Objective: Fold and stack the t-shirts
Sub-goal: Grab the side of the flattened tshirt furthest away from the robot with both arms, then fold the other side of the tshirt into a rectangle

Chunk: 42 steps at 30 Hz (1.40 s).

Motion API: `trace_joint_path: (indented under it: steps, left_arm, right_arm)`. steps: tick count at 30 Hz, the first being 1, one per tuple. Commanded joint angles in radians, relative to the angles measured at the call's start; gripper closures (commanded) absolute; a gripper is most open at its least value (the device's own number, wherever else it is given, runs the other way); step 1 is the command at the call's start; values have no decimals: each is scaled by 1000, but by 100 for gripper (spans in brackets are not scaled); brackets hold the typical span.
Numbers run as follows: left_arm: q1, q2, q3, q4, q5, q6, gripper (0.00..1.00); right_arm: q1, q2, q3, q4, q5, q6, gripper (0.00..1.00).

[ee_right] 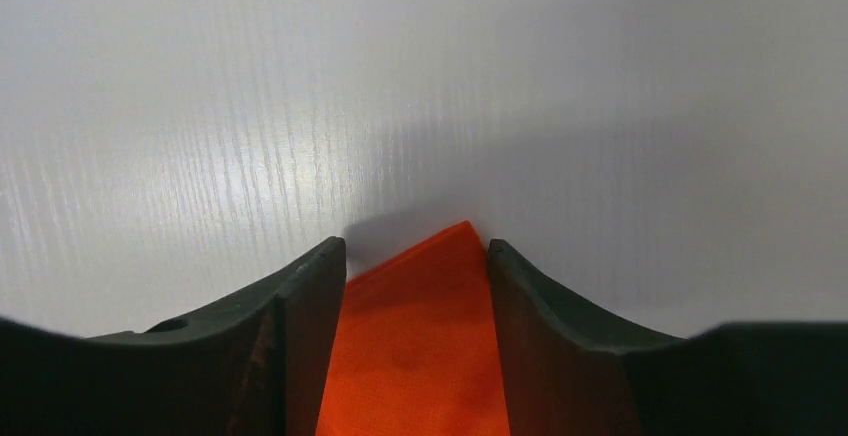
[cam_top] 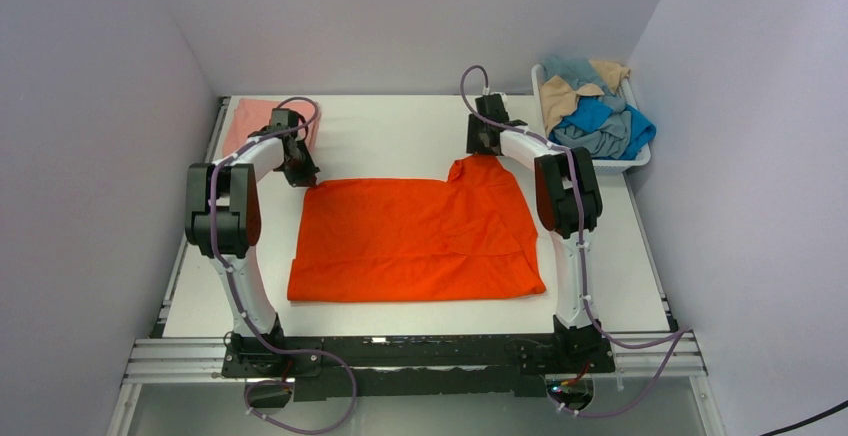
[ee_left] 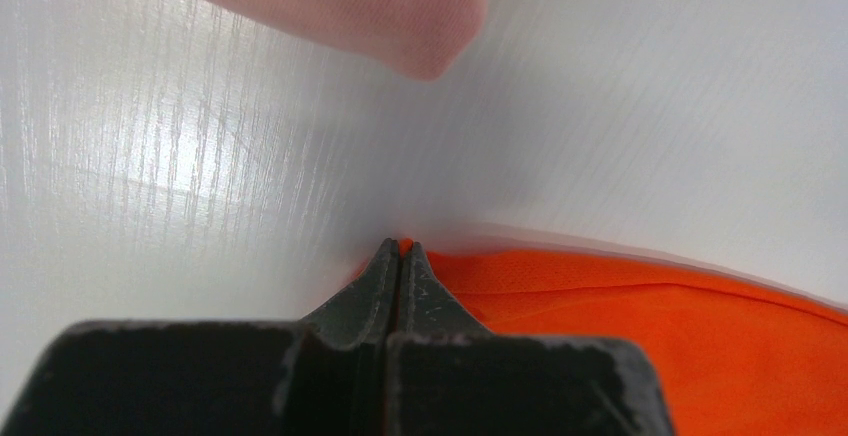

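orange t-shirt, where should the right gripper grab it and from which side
Probably its far-right corner, approached from above. The rest of the orange t-shirt lies flat on the table, but that corner's point sits inside the open right gripper, mirroring the far-left corner the left gripper is shut on.

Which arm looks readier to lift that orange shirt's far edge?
Left, probably. The left tool is shut on a far corner of the orange shirt, ready to lift. The right tool straddles the other corner, open, so it must close first.
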Motion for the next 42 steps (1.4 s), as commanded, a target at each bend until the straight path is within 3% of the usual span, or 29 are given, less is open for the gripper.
trace_joint_path:
  steps: [1,6,14,26,34,42]
  left_arm:
    - [-6,-53,4,3,1,0,100]
    - [-7,-68,-6,17,3,-3,100]
    - [-7,-135,-60,54,56,-3,100]
    - [-21,-395,-340,161,92,-19,100]
    - [-32,-578,-498,117,41,-37,100]
    - [-32,-723,-610,19,-100,-50,100]
  right_arm:
    - [-4,-31,-33,-27,-4,-5,51]
    - [-4,-74,-73,7,-9,-3,100]
    - [-1,-222,-114,32,-75,-44,100]
    - [47,-633,-508,-13,-126,-13,100]
    - [98,-866,-663,-176,-54,2,100]
    - [123,-1009,-794,-319,-127,59,100]
